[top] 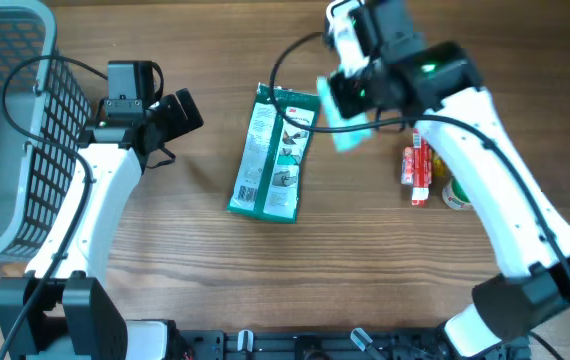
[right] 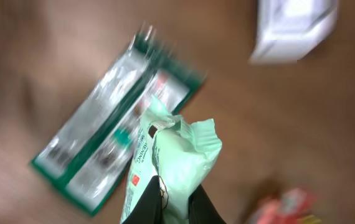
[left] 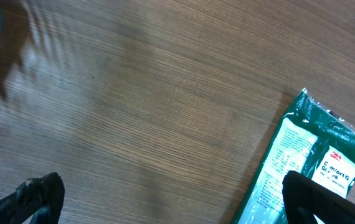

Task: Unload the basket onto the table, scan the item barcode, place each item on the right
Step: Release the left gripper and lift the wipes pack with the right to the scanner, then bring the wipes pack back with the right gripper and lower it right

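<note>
- R arm: stretched from the near-right corner to the far centre of the worktop (top: 365,265), forearm angled inward, wrist bent down.
- R end effector (top: 348,105): pressed together, pinching a mint-green packet (top: 347,130) at one end.
- Packet is held up off the worktop, btw the green retail pack (top: 273,155) and the red item (top: 418,172). From overhead it sits just at the green pack's far-right corner.
- L arm: raised from the near-left with the elbow bent, alongside the grey basket (top: 25,150).
- L end effector (top: 170,122): spread wide, pointed twd the green pack and apart from it.
- Overhead only: both arms and the basket are seen, plus a round yellow-green item (top: 455,193) just beside the red item.
- R wrist only: the packet's crinkled top and the small print w/ a red mark on its side are shown. The green pack is blurred beneath. A white obj (right: 296,25) at top right is too blurred to ID.
- L wrist only: the dark fingertips (left: 37,196) are seen at both lower corners, wood grain btw them. The white print on the green pack's end is readable only in part.
</note>
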Robot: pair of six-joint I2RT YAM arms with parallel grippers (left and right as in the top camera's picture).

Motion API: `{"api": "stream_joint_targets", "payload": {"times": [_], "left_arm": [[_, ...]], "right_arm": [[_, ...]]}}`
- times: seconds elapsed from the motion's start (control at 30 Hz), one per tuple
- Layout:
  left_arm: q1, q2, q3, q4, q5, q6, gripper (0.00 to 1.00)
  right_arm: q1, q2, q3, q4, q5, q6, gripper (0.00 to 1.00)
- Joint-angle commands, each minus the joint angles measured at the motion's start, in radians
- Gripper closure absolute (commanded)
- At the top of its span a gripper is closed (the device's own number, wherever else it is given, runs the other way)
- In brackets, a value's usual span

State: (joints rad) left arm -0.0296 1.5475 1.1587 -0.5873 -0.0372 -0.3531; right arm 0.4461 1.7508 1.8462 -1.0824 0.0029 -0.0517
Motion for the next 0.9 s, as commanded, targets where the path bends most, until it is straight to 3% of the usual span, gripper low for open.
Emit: {"api": "stream_joint_targets", "payload": {"times": [0.0, 0.3, 0.7, 0.87], "left_arm": [[0.006, 0.01, 0.006, 0.0, -0.013, 0.005, 0.0], [0.006, 0.01, 0.006, 0.0, -0.013, 0.005, 0.0], [0.006, 0.01, 0.006, 0.0, -0.013, 0.005, 0.0], [0.006, 0.01, 0.006, 0.0, -0.013, 0.005, 0.0]], "right_arm": [[0.002, -0.004, 0.04, 0.066, 0.169, -0.245, 0.96], [0.002, 0.178, 0.034, 0.419, 0.489, -0.454, 0.96], [0.002, 0.503, 0.03, 1.043, 0.626, -0.845, 0.96], [0.0, 0.594, 0.029, 1.29, 0.636, -0.933, 0.96]]}}
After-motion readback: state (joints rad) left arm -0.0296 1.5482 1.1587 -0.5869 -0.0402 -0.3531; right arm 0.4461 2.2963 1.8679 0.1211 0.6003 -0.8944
